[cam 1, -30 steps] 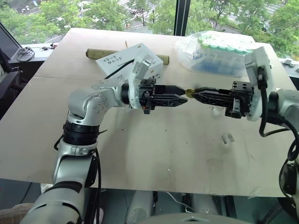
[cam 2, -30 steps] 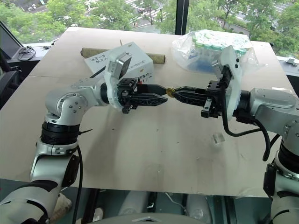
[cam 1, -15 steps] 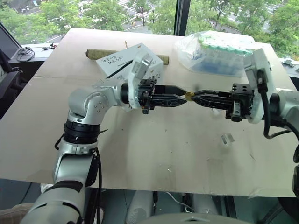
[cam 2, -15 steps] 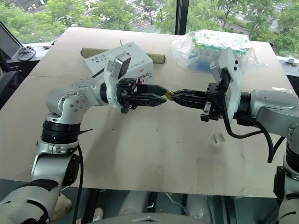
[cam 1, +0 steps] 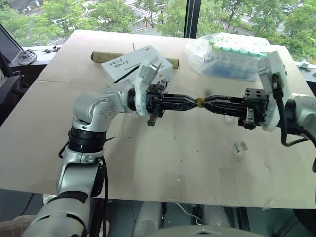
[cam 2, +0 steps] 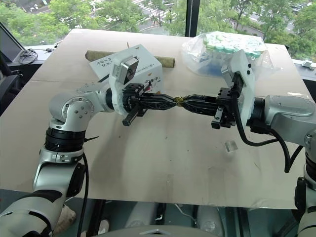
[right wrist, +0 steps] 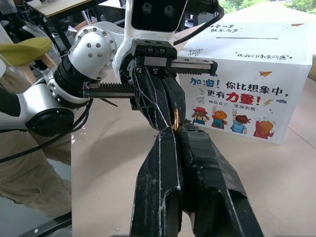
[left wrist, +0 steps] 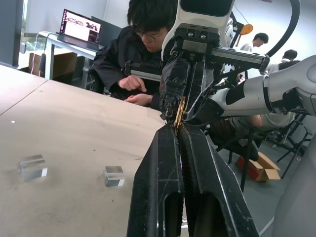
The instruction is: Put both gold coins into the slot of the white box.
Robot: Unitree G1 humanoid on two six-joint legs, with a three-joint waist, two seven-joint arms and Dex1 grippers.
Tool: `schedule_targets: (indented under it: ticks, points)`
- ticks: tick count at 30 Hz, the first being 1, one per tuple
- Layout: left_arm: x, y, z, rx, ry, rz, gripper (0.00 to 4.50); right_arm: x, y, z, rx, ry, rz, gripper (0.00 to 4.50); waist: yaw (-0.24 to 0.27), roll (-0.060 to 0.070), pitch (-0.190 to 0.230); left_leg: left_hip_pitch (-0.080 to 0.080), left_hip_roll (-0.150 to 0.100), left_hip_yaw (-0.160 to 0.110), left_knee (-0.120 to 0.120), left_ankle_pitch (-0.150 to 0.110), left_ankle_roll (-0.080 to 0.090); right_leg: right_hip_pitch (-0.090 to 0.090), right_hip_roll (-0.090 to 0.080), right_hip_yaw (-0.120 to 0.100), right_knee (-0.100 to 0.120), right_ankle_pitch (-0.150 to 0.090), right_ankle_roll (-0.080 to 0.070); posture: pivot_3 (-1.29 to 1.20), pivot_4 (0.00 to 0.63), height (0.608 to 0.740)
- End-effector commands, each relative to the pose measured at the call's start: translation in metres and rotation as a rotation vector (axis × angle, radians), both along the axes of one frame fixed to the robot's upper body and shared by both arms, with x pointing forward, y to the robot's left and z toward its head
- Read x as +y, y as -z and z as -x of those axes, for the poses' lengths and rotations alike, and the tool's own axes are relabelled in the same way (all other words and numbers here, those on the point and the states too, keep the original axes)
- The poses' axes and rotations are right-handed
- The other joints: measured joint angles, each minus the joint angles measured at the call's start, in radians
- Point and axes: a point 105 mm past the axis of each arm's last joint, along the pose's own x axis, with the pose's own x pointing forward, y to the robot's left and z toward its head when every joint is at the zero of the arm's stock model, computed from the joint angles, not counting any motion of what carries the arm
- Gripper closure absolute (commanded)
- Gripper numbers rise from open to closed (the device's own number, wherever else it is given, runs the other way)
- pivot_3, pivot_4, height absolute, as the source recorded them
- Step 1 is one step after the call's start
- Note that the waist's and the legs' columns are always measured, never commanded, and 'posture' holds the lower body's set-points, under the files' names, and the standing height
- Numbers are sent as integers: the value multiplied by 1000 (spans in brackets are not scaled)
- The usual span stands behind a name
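Left hand now has its fingers pinched together on the gold coin; a moment ago they stood apart around it. Right hand is clamped on the same coin from the opposite side and has not moved. The two hands meet tip to tip above the middle of the table, both lying about level, the coin edge-up between them — seen clearly in the left wrist view and the right wrist view.

Reading: this is a hand-to-hand transfer, and the receiving grip has just been made. Both hands hold the coin at once, so the next step should be the right hand letting go. Risk: the coin is tiny and gripped only at its rim; it may twist or drop on release.

Outward from the hands: the white box sits on the table at about 10 o'clock from the coin, behind the left forearm, near but not touching. Its slot shows as a thin dark line on the top face. At 1 o'clock — a clear bag of green-capped tubes. At 4 o'clock, a small clear holder on the table. I cannot locate the second coin.
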Motion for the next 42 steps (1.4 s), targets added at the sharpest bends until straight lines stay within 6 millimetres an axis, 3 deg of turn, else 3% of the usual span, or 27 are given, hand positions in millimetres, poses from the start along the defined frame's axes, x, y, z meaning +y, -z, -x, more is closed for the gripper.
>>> schedule_targets:
  ticks: [1, 12, 16, 18, 26, 32, 39, 42]
  points:
    - [-2, -10, 4, -36, 30, 22, 4448, 4, -3, 8, -26, -26, -7, 4500, 0, 0, 0, 0, 0, 0, 0, 0, 0, 0, 0, 0, 0, 0, 0, 0, 150, 740]
    - [1, -12, 4, -23, 21, 43, 4448, 3, -9, 7, -47, -39, -29, 4500, 0, 0, 0, 0, 0, 0, 0, 0, 0, 0, 0, 0, 0, 0, 0, 0, 150, 740]
    - [2, -13, 4, -17, 19, 54, 4500, 1, -12, 9, -58, -52, -48, 3533, 0, 0, 0, 0, 0, 0, 0, 0, 0, 0, 0, 0, 0, 0, 0, 0, 150, 740]
    - [2, -14, 5, -14, 18, 59, 4500, -1, -12, 5, -64, -21, -46, 2611, -1, 0, 0, 0, 0, 0, 0, 0, 0, 0, 0, 0, 0, 0, 0, 0, 150, 740]
    - [13, -24, 0, -29, -61, 72, 4500, -14, -13, 2, -157, 57, 2, 2611, -1, 0, 0, 0, 0, 0, 0, 0, 0, 0, 0, 0, 0, 0, 0, 0, 150, 740]
    - [42, -45, -15, -100, -236, 43, 4500, -23, -19, 9, -250, 97, 8, 2611, 0, 0, 0, 0, 0, 0, 0, 0, 0, 0, 0, 0, -1, 0, 0, 0, 150, 740]
    - [94, -77, -44, -174, -453, 21, 4500, -27, -18, 11, -284, 147, 14, 2611, 0, 0, 0, 0, 0, 0, 0, 0, 0, 0, 0, 0, -1, 0, 0, 0, 150, 740]
    - [119, -87, -65, -259, -587, -21, 4500, -26, -18, 10, -302, 157, 18, 2611, 1, 0, 0, 0, 0, 0, 0, 0, 0, 0, 0, -1, -1, 0, 0, 0, 150, 740]
